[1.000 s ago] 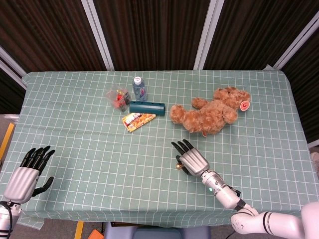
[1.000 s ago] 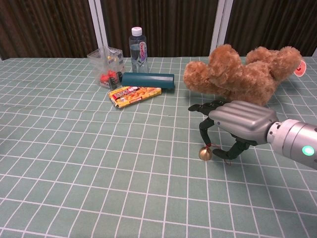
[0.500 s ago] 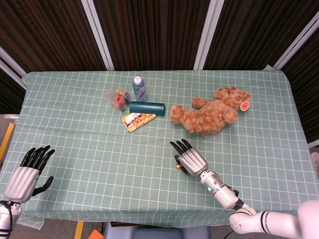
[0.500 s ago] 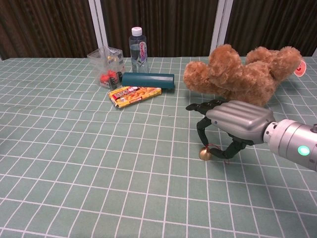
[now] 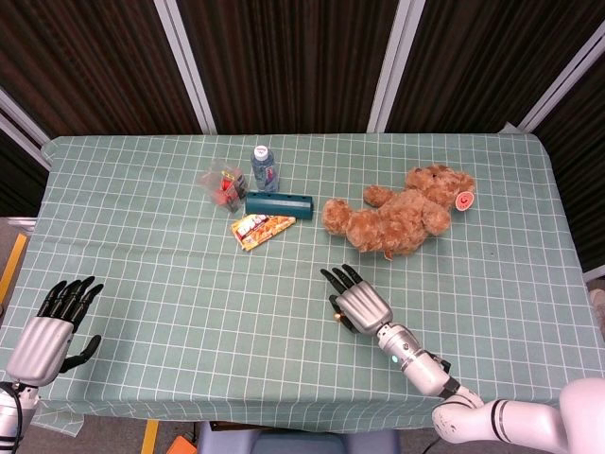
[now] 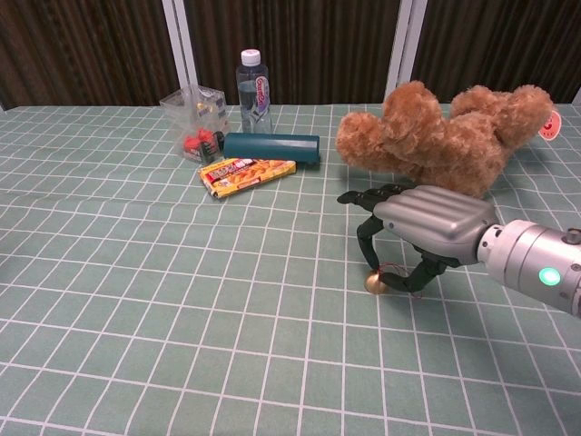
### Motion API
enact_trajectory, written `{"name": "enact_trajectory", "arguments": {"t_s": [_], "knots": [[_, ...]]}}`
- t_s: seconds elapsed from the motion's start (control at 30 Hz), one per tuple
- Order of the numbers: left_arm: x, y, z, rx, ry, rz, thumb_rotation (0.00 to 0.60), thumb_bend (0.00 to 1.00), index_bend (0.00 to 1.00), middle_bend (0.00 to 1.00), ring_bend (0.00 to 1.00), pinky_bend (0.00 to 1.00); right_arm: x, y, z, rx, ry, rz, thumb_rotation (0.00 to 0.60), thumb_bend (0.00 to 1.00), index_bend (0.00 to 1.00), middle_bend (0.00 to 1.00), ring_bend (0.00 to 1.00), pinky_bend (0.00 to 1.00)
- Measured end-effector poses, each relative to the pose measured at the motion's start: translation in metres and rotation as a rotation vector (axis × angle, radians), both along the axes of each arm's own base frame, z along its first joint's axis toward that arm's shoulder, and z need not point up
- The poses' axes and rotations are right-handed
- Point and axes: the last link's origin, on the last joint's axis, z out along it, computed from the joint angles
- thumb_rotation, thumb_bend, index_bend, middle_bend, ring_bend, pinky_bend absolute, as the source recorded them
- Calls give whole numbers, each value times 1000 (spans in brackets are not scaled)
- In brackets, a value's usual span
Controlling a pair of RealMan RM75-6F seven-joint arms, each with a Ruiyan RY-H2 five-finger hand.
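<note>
Silver left hand (image 5: 43, 342) hovers palm-down near the table's front-left corner, dark fingers spread, holding nothing. Well ahead and to its right: clear plastic bag (image 6: 192, 120), water bottle (image 6: 255, 80), teal case (image 6: 272, 147) and snack packet (image 6: 246, 174) clustered together. Right hand (image 6: 425, 229) arches over a small brass bell (image 6: 374, 283), fingertips (image 6: 368, 227) curled down around it; whether it actually grips the bell, cannot tell. Brown teddy bear (image 6: 447, 134) lies just beyond that hand on green checked tablecloth (image 6: 136, 300).
</note>
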Motion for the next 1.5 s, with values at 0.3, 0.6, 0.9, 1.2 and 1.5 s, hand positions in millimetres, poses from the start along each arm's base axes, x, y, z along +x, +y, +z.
{"name": "enact_trajectory", "arguments": {"t_s": [0.3, 0.6, 0.9, 1.2, 1.5], "knots": [[0, -1, 3, 14, -8, -5, 600, 383, 0, 0, 0, 16, 2, -1, -4, -4, 0, -3, 600, 531, 713, 33, 0, 0], [-1, -2, 4, 13, -11, -3, 600, 383, 0, 0, 0, 16, 9, 5, 8, -24, -47, 3, 600, 551, 735, 50, 0, 0], [-4, 3, 10, 44, -11, 32, 600, 382, 0, 0, 0, 16, 28, 1, 27, -20, -200, -39, 600, 566, 752, 68, 0, 0], [-6, 2, 17, 62, -20, 53, 600, 385, 0, 0, 0, 17, 12, 4, 60, -62, -143, -43, 600, 569, 753, 69, 0, 0], [-8, 0, 17, 54, -13, 51, 600, 384, 0, 0, 0, 18, 28, 13, 34, -8, -168, -20, 600, 569, 753, 69, 0, 0]]}}
